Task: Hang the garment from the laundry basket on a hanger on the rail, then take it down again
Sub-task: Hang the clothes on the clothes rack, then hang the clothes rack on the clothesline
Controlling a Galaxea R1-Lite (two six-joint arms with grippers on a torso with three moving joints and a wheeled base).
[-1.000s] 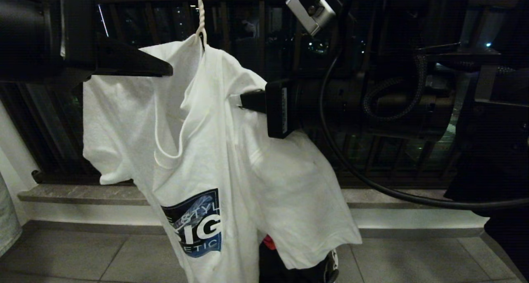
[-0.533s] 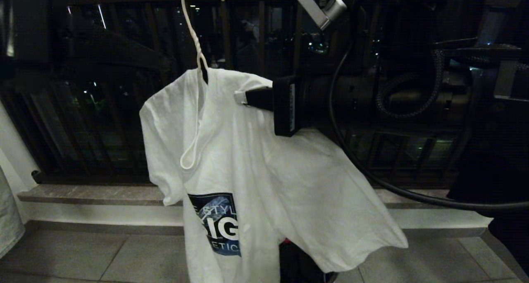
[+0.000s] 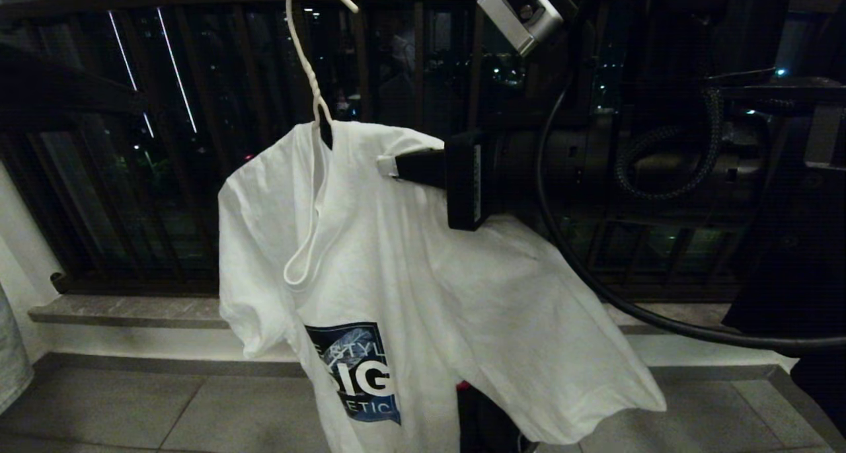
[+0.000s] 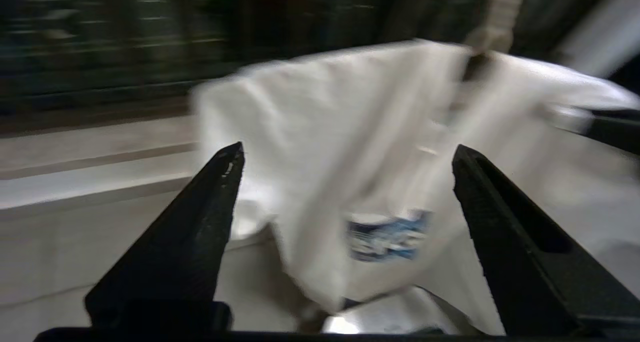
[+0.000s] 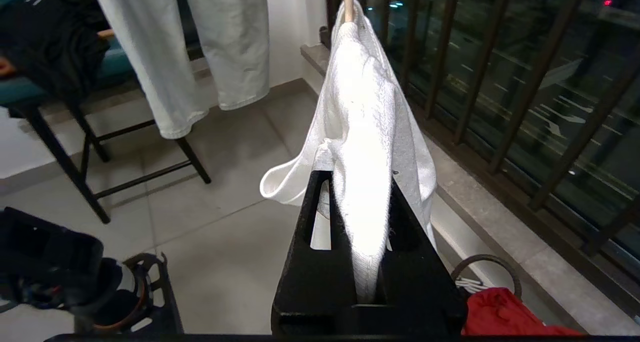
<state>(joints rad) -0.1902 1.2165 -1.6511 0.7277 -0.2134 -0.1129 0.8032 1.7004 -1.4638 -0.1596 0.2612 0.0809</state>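
The soft, light white printed T-shirt (image 3: 410,288) drapes limply from the thin white wire hanger (image 3: 310,76), best held where the right claw (image 3: 390,165) pinches its shoulder; the left claw (image 4: 345,157) gapes wide, empty

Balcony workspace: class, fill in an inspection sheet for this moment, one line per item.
Surface: grey tiled floor.
Job's things: white T-shirt draped on white wire hanger; rail not seen.
Clutter: red cloth, pale trousers.
Grippers: right gripper shut on the shirt's shoulder; left gripper open, holding nothing.
Cables: black cable hangs by the right arm.
Surroundings: dark window railing.
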